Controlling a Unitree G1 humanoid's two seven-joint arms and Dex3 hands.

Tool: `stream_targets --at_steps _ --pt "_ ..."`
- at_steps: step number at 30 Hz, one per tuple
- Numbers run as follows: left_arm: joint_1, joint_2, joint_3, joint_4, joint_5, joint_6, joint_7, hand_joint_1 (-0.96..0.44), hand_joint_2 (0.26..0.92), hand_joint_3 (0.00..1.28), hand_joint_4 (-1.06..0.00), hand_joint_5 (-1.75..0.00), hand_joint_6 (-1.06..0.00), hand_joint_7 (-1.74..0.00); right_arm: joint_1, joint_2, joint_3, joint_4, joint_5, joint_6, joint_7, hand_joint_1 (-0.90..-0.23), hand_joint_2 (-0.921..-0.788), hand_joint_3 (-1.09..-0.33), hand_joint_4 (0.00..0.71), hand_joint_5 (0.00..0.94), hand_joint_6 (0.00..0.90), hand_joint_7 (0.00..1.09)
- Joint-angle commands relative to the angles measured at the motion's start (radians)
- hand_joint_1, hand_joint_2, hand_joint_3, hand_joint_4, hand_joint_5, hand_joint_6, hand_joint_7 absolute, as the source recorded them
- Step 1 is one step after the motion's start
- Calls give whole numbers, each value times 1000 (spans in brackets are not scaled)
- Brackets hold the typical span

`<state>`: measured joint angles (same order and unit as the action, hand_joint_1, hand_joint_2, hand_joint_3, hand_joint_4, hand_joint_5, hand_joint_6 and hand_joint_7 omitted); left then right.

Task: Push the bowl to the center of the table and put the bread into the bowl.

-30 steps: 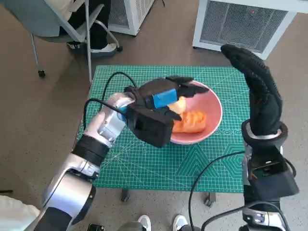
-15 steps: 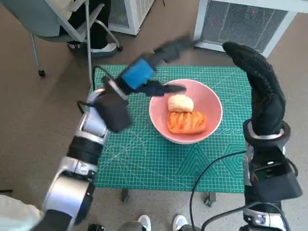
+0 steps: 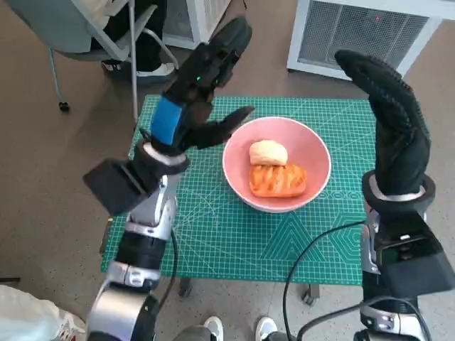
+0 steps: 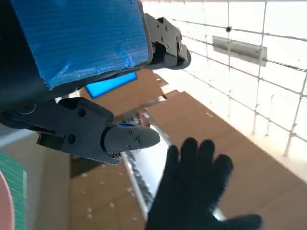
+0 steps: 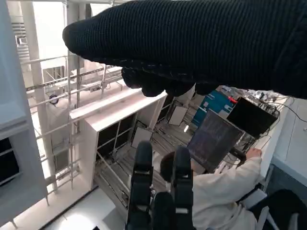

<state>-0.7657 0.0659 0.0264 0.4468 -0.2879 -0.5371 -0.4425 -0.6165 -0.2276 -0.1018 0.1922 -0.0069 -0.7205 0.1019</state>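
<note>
Pink bowl holding the bread, both hands raised and empty

Grey metal chair legs [image 3: 131,60] were seen at the far left, beyond the table's corner. Next to them, the black left hand with blue tape [image 3: 195,92] was raised above the left edge of the green gridded cutting mat [image 3: 213,227]; its fingers were spread apart and nothing was held. To its right, the round pink bowl [image 3: 313,153] was set near the middle of the mat. Two pieces of bread were lying inside: a pale round bun [image 3: 268,152] touching an orange-brown ridged pastry [image 3: 277,180] on the near side. At the far right, the black-gloved right hand [image 3: 391,128] was held upright above the mat's right edge, fingers extended and empty.
</note>
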Motion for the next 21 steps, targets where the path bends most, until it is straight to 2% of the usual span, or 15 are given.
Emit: stream_targets --at_steps 1,9,21 --pt "25 -2 11 -63 -48 46 -34 -300 921 391 -217 -77 -10 -718 2 1 1 -3 -9 12 -7 -548 -921 -754 280 0 0 694" --pt "61 -13 18 -113 -49 77 -30 -235 918 348 -195 -96 0 -738 3 1 3 -10 -5 20 -3 -550 -921 -755 278 0 0 694" --pt "92 -30 22 -111 22 -5 21 -210 919 337 -184 -123 1 -748 3 -3 3 -18 -8 31 -3 -553 -921 -754 279 1 0 694"
